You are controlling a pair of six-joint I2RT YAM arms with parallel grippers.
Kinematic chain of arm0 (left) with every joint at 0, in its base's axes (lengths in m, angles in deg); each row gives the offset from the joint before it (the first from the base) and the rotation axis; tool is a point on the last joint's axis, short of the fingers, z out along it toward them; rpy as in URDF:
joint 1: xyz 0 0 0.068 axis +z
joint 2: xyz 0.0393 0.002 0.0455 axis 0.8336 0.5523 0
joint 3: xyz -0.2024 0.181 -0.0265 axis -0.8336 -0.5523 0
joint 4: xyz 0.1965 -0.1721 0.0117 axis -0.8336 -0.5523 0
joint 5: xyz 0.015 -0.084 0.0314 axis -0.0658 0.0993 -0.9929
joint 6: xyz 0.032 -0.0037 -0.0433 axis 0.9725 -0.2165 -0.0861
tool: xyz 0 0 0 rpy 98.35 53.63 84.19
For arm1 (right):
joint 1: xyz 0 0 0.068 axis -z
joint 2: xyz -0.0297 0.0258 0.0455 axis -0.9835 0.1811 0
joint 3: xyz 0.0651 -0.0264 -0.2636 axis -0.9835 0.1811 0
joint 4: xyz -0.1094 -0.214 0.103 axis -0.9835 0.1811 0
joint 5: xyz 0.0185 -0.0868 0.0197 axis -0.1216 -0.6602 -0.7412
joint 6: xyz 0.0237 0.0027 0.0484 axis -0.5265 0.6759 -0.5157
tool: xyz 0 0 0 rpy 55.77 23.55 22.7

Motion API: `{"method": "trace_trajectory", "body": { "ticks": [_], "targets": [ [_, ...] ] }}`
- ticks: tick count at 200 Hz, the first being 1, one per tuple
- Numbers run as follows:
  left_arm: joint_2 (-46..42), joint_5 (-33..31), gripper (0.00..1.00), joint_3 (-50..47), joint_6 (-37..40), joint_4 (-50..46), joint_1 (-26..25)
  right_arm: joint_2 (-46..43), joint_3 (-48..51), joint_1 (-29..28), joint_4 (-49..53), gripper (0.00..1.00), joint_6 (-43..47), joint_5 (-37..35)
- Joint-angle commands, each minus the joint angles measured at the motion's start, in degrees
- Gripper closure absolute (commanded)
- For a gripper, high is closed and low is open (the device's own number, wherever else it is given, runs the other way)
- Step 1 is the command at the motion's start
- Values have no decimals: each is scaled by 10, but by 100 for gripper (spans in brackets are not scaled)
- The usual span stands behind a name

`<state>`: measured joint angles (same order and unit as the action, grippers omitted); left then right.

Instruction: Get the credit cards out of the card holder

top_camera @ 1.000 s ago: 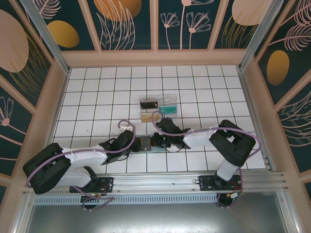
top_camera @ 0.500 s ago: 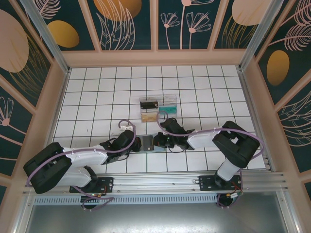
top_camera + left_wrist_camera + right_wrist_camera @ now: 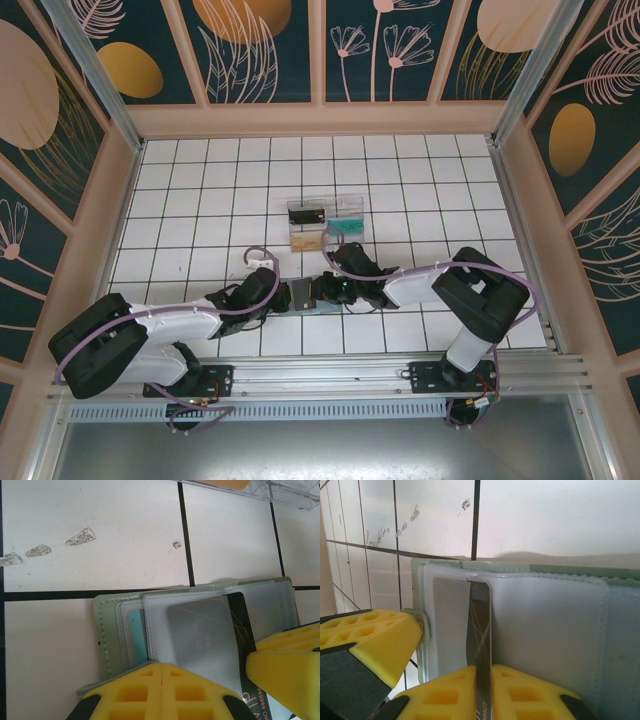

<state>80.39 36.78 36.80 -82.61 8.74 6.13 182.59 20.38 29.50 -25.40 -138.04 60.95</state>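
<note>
The right tool [image 3: 480, 674] pinches the dark credit card [image 3: 480, 625], long axis running front to back in the card holder [image 3: 106, 635]; the left tool [image 3: 162, 674], pressed together, pins the holder down

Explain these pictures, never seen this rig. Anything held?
Two robot arms are bolted at the near edge of a white tiled table. One picture looks down from above and behind them; two come from wrist cameras, where the yellow blocks are fingers. A grey-green card holder lies open between the arms. The left hand is shut on its edge, pinning it. The right hand pinches the long edge of a dark card tucked in a clear sleeve. Further back stands a clear tray with a few cards in it.
</note>
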Motion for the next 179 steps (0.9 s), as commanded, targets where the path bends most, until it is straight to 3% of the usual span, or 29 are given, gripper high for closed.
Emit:
{"method": "trace_trajectory", "body": {
  "ticks": [1,31,115,179],
  "targets": [
    [12,4,100,-11,-2,-51,1,9,7,8,-5,92,-10,2],
    [10,-4,100,-13,-2,-57,1,-6,33,18,-14,100,-22,-5],
    [4,-4,100,-13,2,-61,1,-77,107,51,-25,100,-20,-15],
    [-12,-5,100,-5,12,-63,1,-214,95,87,100,100,71,-40]
  ]
}}
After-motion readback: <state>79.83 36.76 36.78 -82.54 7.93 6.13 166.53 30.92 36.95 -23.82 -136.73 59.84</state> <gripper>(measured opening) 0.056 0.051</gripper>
